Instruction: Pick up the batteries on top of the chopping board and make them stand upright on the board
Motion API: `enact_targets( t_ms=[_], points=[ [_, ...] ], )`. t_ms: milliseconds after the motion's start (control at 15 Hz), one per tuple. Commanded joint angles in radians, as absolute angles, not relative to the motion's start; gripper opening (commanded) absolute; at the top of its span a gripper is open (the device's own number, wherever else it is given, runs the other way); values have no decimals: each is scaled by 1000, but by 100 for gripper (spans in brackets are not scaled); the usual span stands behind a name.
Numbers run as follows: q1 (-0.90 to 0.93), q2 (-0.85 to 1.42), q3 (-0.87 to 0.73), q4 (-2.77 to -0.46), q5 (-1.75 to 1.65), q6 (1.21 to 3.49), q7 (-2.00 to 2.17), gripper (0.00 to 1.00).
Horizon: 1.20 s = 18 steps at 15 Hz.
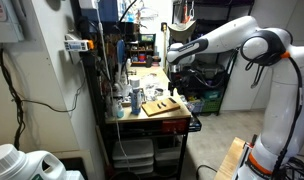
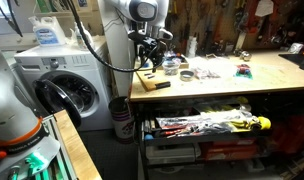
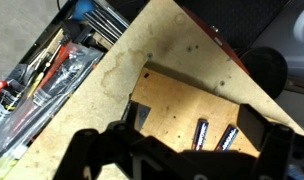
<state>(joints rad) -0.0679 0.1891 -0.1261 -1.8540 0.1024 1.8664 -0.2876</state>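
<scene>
The pale wooden chopping board point(image 3: 182, 100) lies at a corner of the yellowish tabletop; it also shows in both exterior views point(image 1: 160, 106) point(image 2: 152, 79). Two batteries lie flat on it side by side, dark blue with silver ends: one to the left point(image 3: 200, 134) and one to the right point(image 3: 226, 138). My gripper point(image 3: 199, 120) hangs above the board, open and empty, its two dark fingers straddling the batteries without touching them. In the exterior views the gripper point(image 1: 176, 62) point(image 2: 152, 56) is well above the board. The batteries show there as two small dark objects.
Upright bottles and cans point(image 1: 132, 97) stand behind the board. Small items point(image 2: 207, 72) lie scattered along the bench. An open drawer of tools point(image 3: 42, 85) point(image 2: 207, 125) sits below the table edge. A washing machine point(image 2: 67, 90) stands beside the bench.
</scene>
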Motion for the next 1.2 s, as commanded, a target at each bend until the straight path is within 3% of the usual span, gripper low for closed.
enact_targets(
  t_ms=[0,1133],
  points=[
    [-92,216,-100,-1828,105,1856,-284,100],
    [-94,407,-54,-1587,112,1711,-230,100]
  ],
)
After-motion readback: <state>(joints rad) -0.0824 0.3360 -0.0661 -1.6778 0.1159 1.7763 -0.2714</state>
